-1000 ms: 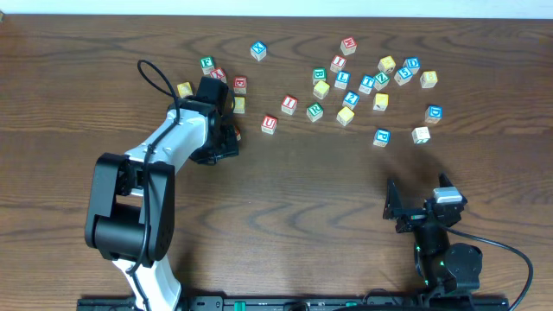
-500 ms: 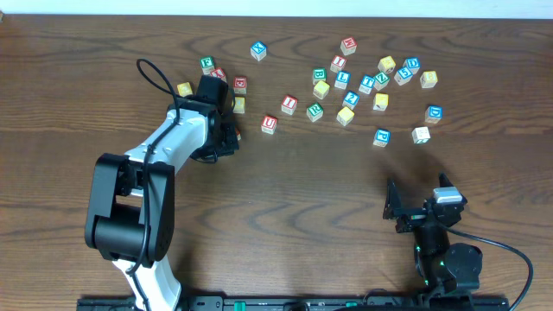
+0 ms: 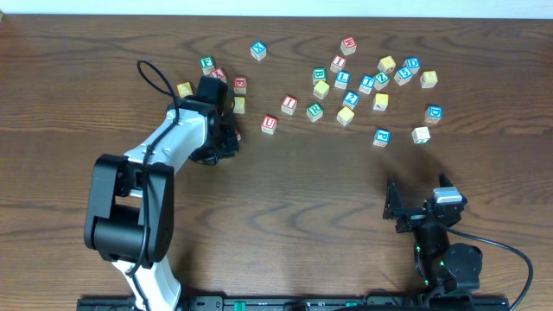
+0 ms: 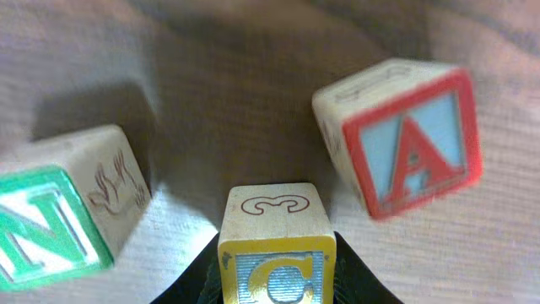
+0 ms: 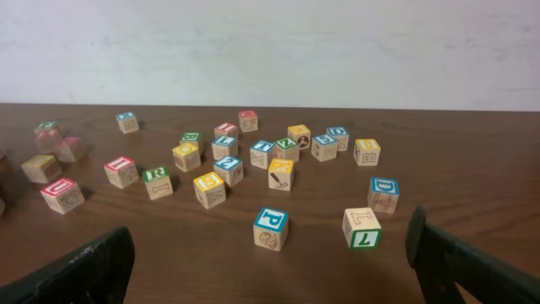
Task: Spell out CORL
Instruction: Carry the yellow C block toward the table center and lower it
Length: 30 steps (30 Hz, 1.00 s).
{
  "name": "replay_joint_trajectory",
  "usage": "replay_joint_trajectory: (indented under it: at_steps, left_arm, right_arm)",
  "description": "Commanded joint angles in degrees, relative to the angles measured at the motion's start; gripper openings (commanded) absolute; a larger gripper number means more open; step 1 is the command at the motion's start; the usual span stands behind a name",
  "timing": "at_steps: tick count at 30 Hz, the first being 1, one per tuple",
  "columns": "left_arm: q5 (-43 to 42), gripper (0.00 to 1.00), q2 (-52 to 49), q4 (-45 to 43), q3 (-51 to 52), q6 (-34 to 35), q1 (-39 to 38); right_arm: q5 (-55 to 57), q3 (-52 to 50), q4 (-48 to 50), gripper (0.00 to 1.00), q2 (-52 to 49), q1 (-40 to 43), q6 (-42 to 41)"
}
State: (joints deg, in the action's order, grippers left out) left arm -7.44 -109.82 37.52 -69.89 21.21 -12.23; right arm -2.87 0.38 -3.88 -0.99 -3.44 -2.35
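Two hands: left hand (image 4: 277, 283) is clamped on the C cube (image 4: 276, 253); right hand (image 5: 268, 257) has its fingers wide apart and holds nothing.
C cube: yellow frame, yellow letter, between the left fingers (image 4: 196, 283).
N cube (image 4: 63, 211): green, left of the C cube, not touching it.
A cube (image 4: 405, 143): red, right of the C cube and beyond it.
R cube (image 3: 314, 111): green, on the tabletop (image 3: 302, 199), well right of the C cube.

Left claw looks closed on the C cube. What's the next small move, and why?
Probably lift straight up. The left claw grips the C cube on both sides, while the N cube and A cube sit close by; a sideways drag could knock them.
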Motion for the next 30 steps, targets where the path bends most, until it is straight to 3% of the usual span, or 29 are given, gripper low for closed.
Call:
replay_joint_trajectory:
  at_steps: [1, 9, 15, 19, 30]
  left_arm:
    - [-1.1, 0.12, 5.2, 1.5, -0.5, 0.3, -0.1]
    - [0.3, 0.08, 16.5, 7.2, -0.5, -1.7, -2.3]
    - [11.7, 0.08, 17.7, 10.8, -0.1, 0.0, -12.9]
    - [14.6, 0.08, 17.7, 9.3, 1.4, 1.8, -18.7]
    - [11.8, 0.08, 17.7, 5.0, 10.5, 9.4, -20.0]
  right_arm:
    - [-0.3, -0.1, -0.3, 0.99, 0.3, 0.4, -0.4]
    - [-0.3, -0.1, -0.2, 0.99, 0.3, 0.4, -0.4]
    - [-0.3, -0.1, -0.3, 0.99, 0.3, 0.4, -0.4]
    - [-0.3, -0.1, -0.2, 0.99, 0.3, 0.4, -0.4]
    - [-0.3, -0.1, -0.2, 0.99, 0.3, 0.4, -0.4]
